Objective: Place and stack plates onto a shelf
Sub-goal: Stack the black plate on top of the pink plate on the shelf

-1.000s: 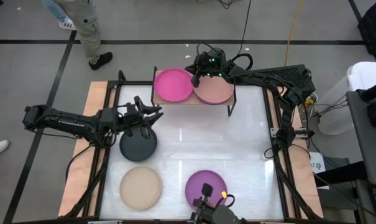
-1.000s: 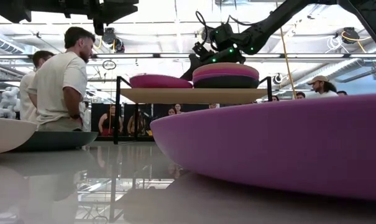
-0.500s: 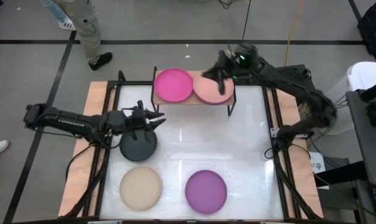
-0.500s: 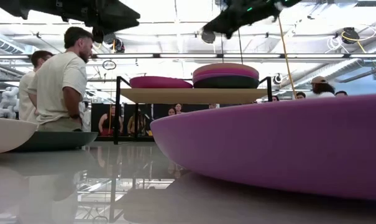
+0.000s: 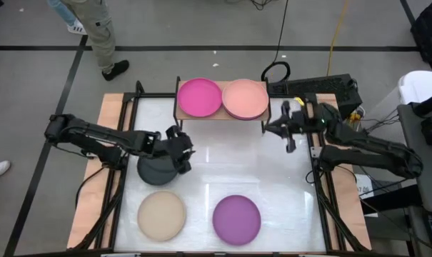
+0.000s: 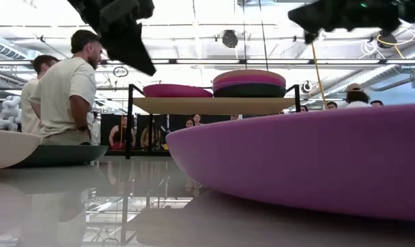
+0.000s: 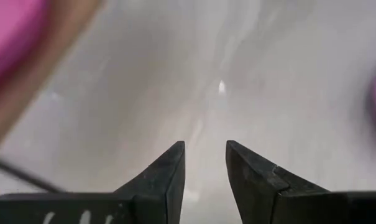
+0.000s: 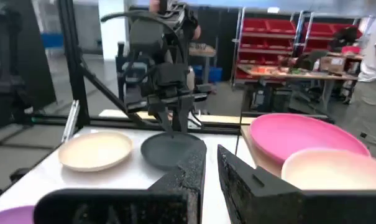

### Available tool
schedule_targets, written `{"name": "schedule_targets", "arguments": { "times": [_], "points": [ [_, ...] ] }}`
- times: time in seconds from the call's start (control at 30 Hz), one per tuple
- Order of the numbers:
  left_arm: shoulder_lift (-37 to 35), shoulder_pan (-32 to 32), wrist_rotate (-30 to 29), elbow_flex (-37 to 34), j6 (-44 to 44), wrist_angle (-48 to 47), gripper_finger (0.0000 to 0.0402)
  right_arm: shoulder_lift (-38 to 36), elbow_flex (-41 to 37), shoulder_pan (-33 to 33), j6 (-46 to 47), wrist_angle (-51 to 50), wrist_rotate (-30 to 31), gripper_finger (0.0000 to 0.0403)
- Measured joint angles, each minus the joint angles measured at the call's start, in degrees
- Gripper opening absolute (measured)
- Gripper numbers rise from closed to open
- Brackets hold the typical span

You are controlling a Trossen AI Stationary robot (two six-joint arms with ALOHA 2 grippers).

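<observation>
Jaws of the left gripper (image 5: pixel 181 153) stand parted by a narrow gap and grip nothing, hovering over the far right edge of the round dark grey matte plate (image 5: pixel 157 171) on the white surface (image 5: pixel 223 168); nearer the front lie a round beige plate (image 5: pixel 161 215) and a round purple plate (image 5: pixel 237 219); on the small light-wood shelf (image 5: pixel 223 118) at the back sit a magenta plate (image 5: pixel 199 97) and, beside it, a stack topped by a salmon-pink plate (image 5: pixel 245 98); right of the shelf, the right gripper (image 5: pixel 288 133) hangs above the surface with jaws nearly closed on nothing.
</observation>
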Motion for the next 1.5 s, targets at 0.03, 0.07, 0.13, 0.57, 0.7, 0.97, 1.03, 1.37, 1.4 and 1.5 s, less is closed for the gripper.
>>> {"name": "schedule_targets", "arguments": {
  "times": [0.03, 0.07, 0.13, 0.57, 0.7, 0.97, 1.03, 1.37, 1.4, 1.5],
  "points": [
    [1.03, -0.29, 0.03, 1.03, -1.12, -2.39, 0.0122, -1.74, -2.13, 0.77, 0.70, 0.84, 0.98, 0.0029],
    [1.86, -0.65, 0.06, 1.86, -1.82, -4.28, 0.0122, -3.46, -3.99, 1.37, 1.27, 1.54, 1.27, 0.0029],
    [3.17, -1.51, 0.14, 2.97, -2.73, -7.26, 0.0122, -5.98, -7.27, 2.45, 2.55, 3.75, 1.40, 0.0029],
    [4.56, -6.99, 5.61, 3.12, -11.92, -13.62, 0.0122, -9.01, -15.01, 5.39, 3.56, 10.42, 1.72, 0.0098],
    [4.56, -8.43, 6.44, 3.12, -14.99, -13.54, 0.0126, -9.01, -15.01, 5.39, 3.83, 10.36, 2.58, 0.0127],
    [5.68, -10.89, 9.08, 3.09, -22.86, -14.03, 0.0195, -8.97, -15.01, 5.39, 3.87, 10.47, 2.74, 0.0144],
    [5.79, -11.33, 9.07, 3.07, -25.61, -14.30, 0.0204, -8.97, -15.01, 5.39, 3.84, 11.04, 2.74, 0.0143],
    [5.70, -13.63, 9.06, 3.07, -35.33, -15.32, 0.0207, -8.97, -15.01, 5.39, 4.00, 13.03, 2.76, 0.0142],
    [5.70, -13.83, 9.06, 3.07, -36.02, -15.73, 0.0207, -8.97, -15.01, 5.39, 4.00, 13.12, 2.78, 0.0142],
    [5.70, -14.32, 9.09, 3.07, -38.05, -16.16, 0.0207, -8.97, -15.01, 5.39, 3.87, 13.14, 2.78, 0.0142]
  ]
}}
